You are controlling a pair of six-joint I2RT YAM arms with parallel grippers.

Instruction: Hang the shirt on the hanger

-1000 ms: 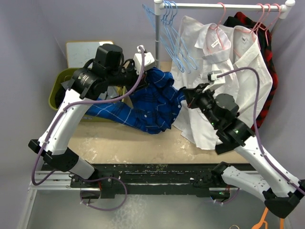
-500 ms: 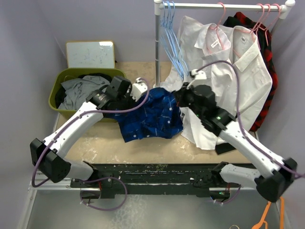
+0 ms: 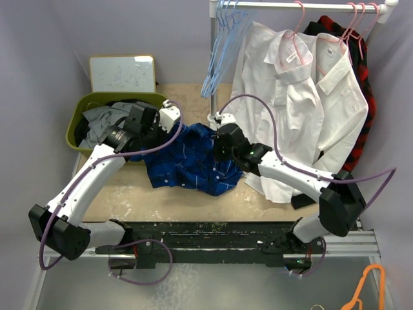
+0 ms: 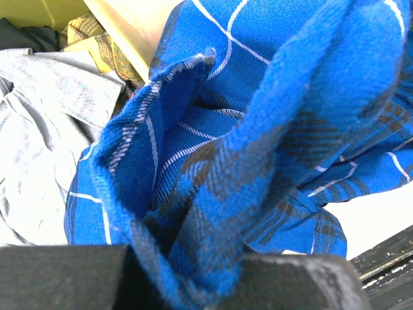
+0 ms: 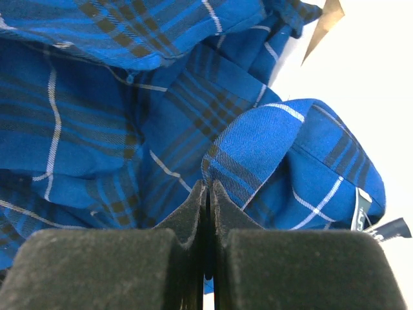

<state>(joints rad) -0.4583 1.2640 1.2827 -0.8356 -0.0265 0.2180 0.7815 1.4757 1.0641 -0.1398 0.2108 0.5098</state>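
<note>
The royal-blue check shirt [image 3: 190,161] lies bunched on the table between both arms. My left gripper [image 3: 169,129] is shut on a thick fold of it at the left side; in the left wrist view the shirt [image 4: 258,116] fills the middle of the frame and is wedged in that gripper [image 4: 187,271]. My right gripper [image 3: 221,147] is shut on the shirt's right part; in the right wrist view its fingers [image 5: 210,187] pinch a folded edge of the shirt [image 5: 129,116]. Several light-blue hangers [image 3: 218,55] hang on the rail's left end, above and behind the shirt, apart from it.
A green bin [image 3: 72,132] with grey and dark clothes stands at the left, with a whiteboard [image 3: 122,72] behind it. White shirts [image 3: 290,90] on pink hangers and a red-black plaid shirt [image 3: 364,71] hang on the rail at right. An orange hanger [image 3: 362,290] lies at the bottom right.
Both grippers have come down and to the left with the shirt, which has dropped from mid-air into a heap on the table. The right arm has stretched out to the left. The light-blue hangers have swung.
</note>
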